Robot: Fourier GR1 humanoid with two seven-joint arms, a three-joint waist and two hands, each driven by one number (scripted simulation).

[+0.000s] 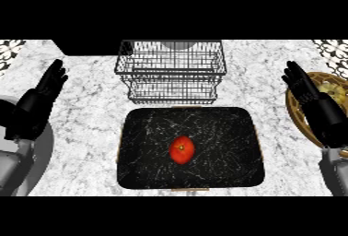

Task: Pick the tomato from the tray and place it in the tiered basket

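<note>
1. The left hand [37,103] rests at the left edge of the white marbled worktop [88,138], its fingers straight and together, holding nothing. If it swung inward it would probably catch the rim of the tray.
2. The black, white-veined square tray [146,173] sits in the middle and holds only the round red tomato [182,150], which lies near its centre, untouched. Being round, the tomato may roll away if one finger nudges it before the others close.
3. Just behind the tray stands the dark wire tiered basket [171,69]; I see nothing in its tiers. A lift kept too low risks knocking the tomato on the front wires.
4. The right hand [314,103] rests at the right, fingers straight, holding nothing, partly over a gold-rimmed round bowl [334,87] of pale, unclear contents that a careless sweep might disturb.
</note>
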